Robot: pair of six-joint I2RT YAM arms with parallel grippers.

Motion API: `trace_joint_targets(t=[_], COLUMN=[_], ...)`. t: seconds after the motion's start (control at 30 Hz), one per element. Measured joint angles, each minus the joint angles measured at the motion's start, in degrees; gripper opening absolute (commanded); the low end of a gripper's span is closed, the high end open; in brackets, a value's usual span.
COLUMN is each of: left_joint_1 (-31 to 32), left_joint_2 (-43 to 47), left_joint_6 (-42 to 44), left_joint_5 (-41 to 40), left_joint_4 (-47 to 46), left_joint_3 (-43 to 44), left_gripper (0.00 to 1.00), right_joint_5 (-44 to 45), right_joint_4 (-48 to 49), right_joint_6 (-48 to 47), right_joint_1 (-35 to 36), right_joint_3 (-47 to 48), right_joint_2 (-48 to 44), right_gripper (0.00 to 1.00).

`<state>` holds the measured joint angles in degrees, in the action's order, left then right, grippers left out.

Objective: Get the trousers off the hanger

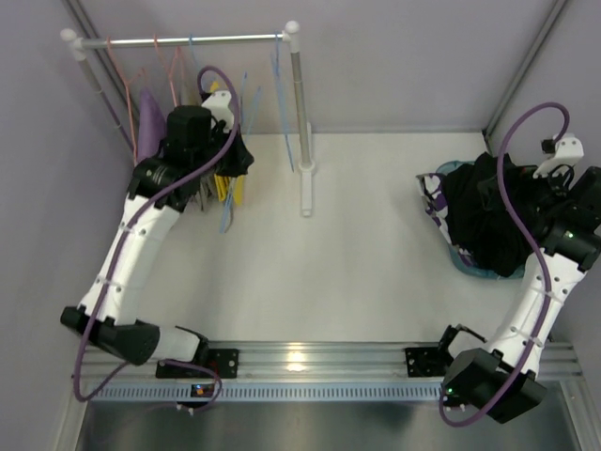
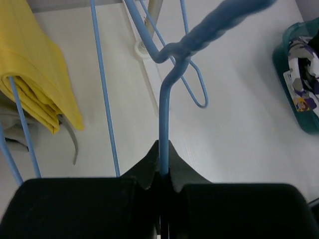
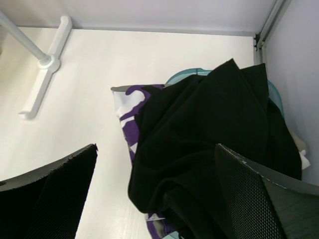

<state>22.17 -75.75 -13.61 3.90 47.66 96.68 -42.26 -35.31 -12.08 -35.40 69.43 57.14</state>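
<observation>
The black trousers (image 1: pixel 484 211) lie crumpled in a heap well to the right of the clothes rack (image 1: pixel 299 94), off any hanger. They are piled on top of the purple, white and dark camouflage trousers (image 3: pixel 127 107), whose patterned edge shows on the side of the heap nearer the rack. Both sit in a teal basket (image 1: pixel 465 263) on the white desk (image 1: pixel 357 272), and the black cloth spills over the basket's rim.

The right claw (image 3: pixel 155 147) hangs over this heap with its two fingers spread wide apart and nothing between them. They do not touch the cloth.

At the rack, under its rail, the left claw (image 2: pixel 162 174) is clamped tight on the wire of a blue hanger (image 2: pixel 163 124). A folded yellow garment (image 2: pixel 35 74) hangs on another blue hanger just beside it, and a lilac garment (image 1: pixel 147 117) hangs near the rack's left end.
</observation>
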Motion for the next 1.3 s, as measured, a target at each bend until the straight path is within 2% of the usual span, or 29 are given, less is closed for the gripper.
trace_joint_targets(t=[0.27,0.47,0.67,0.9,1.03,1.07,1.13,1.2,1.27,1.3], left_joint_1=[-8.1,-10.3,-10.4,-10.4,-10.5,-10.5,-10.5,-10.5,-10.5,-10.5], left_joint_2=[-20.1,-30.2,-33.2,-35.1,-35.5,-35.5,-35.5,-35.3,-35.0,-34.7], left_joint_6=[-3.3,-4.5,-5.2,-7.4,-8.0,-8.1,-8.4,-8.5,-8.7,-8.7], left_joint_5=[2.5,6.1,9.6,9.0,8.3,8.2,8.3,8.7,9.3,9.7], left_joint_4=[-1.4,-3.0,-5.6,-7.9,-8.0,-8.1,-8.8,-9.4,-9.5,-9.5], left_joint_3=[18.6,30.0,31.2,29.4,28.3,28.3,27.8,26.9,26.0,25.7], left_gripper=[0.0,0.0,0.04,0.1,0.28,0.4,0.5,0.68,0.82,0.97], right_joint_5=[-3.7,-5.1,-5.4,-5.4,-5.4,-5.4,-5.4,-5.5,-5.6,-5.7], right_joint_4=[0.2,0.6,1.2,1.4,1.4,1.4,1.4,1.4,1.4,1.4], right_joint_6=[5.8,8.0,9.1,9.2,9.2,9.2,9.2,9.2,9.2,9.2], right_joint_1=[0.0,0.0,0.0,0.0,0.0,0.0,0.0,0.0,0.0,0.0], right_joint_3=[0.1,0.8,0.7,0.6,0.3,0.1,-0.4,-0.5,-0.5,-0.5], right_joint_2=[-0.1,-0.1,-0.1,-0.1,-0.1,-0.1,-0.2,-0.2,-0.3,-0.5], right_gripper=[0.99,1.0,0.99,0.99,0.99,0.99,1.0,1.0,0.99,1.0])
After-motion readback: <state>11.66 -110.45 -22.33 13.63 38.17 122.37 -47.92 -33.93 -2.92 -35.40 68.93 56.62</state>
